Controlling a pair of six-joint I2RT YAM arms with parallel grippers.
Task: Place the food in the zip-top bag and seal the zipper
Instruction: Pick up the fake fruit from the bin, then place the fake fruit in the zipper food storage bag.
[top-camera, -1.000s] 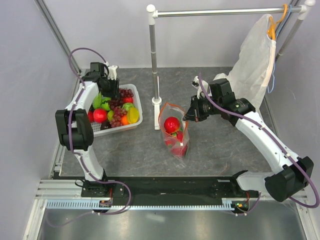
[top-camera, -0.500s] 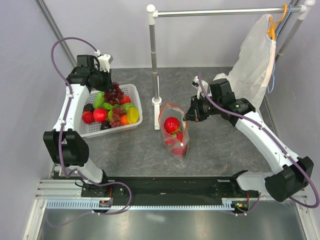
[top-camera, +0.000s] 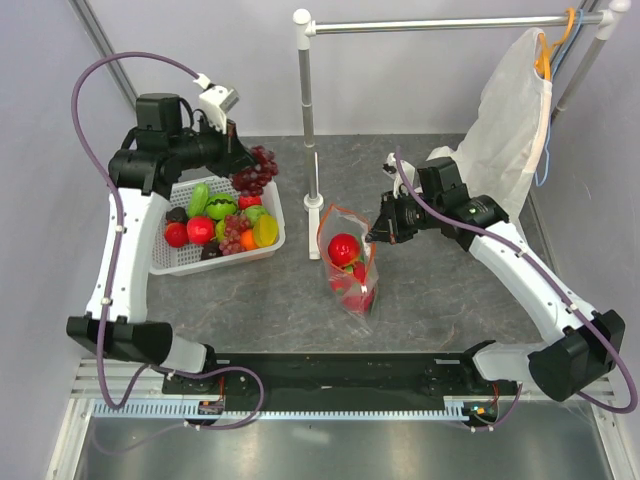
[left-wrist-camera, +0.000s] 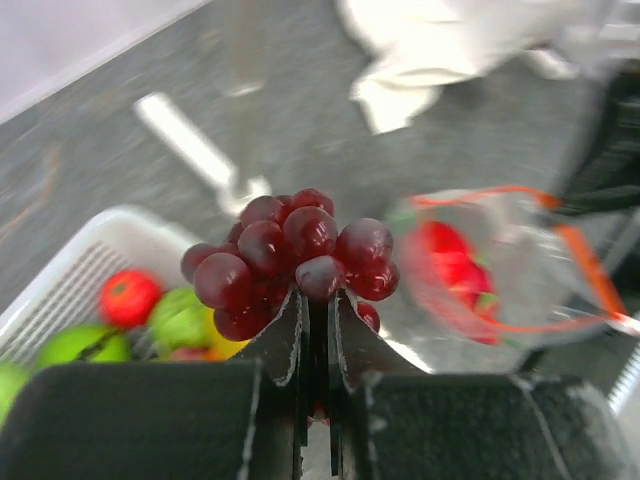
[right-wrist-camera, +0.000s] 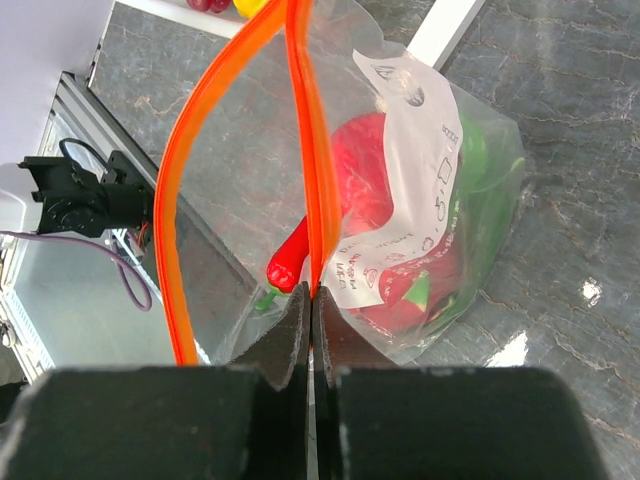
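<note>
Since a second ago the left arm has swung up out of the white basket (top-camera: 225, 260). In the overhead view the left gripper (top-camera: 240, 165) now hangs at upper left with the grapes (top-camera: 258, 170) lifted above the rest of the food (top-camera: 201, 231). We judge this to be the carrying step: the bunch must travel right and down to the zip-top bag (top-camera: 362, 290) at frame centre, whose mouth the right gripper (top-camera: 376, 232) holds up by the rim.

From the left wrist, we see the jaws almost together, pinching the bunch from below. The bag's open mouth shows at right, well apart.

From the right wrist, the jaws are clamped on one side of the zipper (right-wrist-camera: 305, 150), while the other side bows away, so the mouth gapes. Red and green pieces already lie inside. The next move calls for centring the grapes over that gap before letting go. Sealing is not yet begun.
</note>
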